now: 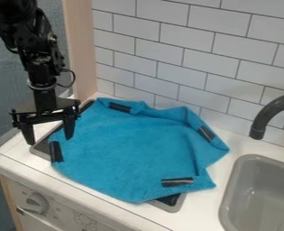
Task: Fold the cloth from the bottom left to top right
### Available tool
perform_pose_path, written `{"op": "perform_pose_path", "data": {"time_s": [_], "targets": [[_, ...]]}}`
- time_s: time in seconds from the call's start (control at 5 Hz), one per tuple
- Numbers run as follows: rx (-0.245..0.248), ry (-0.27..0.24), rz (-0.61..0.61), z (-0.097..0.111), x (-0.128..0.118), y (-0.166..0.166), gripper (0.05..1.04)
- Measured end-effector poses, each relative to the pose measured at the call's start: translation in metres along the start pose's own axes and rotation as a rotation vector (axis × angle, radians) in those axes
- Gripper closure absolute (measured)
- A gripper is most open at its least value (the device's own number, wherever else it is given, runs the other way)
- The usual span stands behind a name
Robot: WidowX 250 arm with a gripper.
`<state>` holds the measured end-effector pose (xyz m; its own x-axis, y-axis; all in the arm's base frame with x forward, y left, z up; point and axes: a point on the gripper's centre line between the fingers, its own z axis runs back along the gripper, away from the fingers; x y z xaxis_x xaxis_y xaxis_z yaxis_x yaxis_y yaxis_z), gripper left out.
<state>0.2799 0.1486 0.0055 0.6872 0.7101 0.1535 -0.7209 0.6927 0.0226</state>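
Blue cloth spread right beside black two-finger gripper, rumpled on side farthest from it, fingers wide apart.

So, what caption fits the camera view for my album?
Open robot fingers hang by a blue cloth, with a sink at right.

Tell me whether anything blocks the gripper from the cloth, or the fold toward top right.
Nothing visible stands between the gripper and the cloth or across the fold's path; the faucet is off to the right.
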Motion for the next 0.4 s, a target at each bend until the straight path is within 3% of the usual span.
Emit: {"op": "perform_pose_path", "data": {"time_s": [0.2, 0.4], "targets": [[0.036, 0.025, -0.021, -0.0153, -0.0003, 0.0032, 0.085], [0.038, 0.034, -0.024, -0.0244, 0.0024, 0.0014, 0.085]]}}
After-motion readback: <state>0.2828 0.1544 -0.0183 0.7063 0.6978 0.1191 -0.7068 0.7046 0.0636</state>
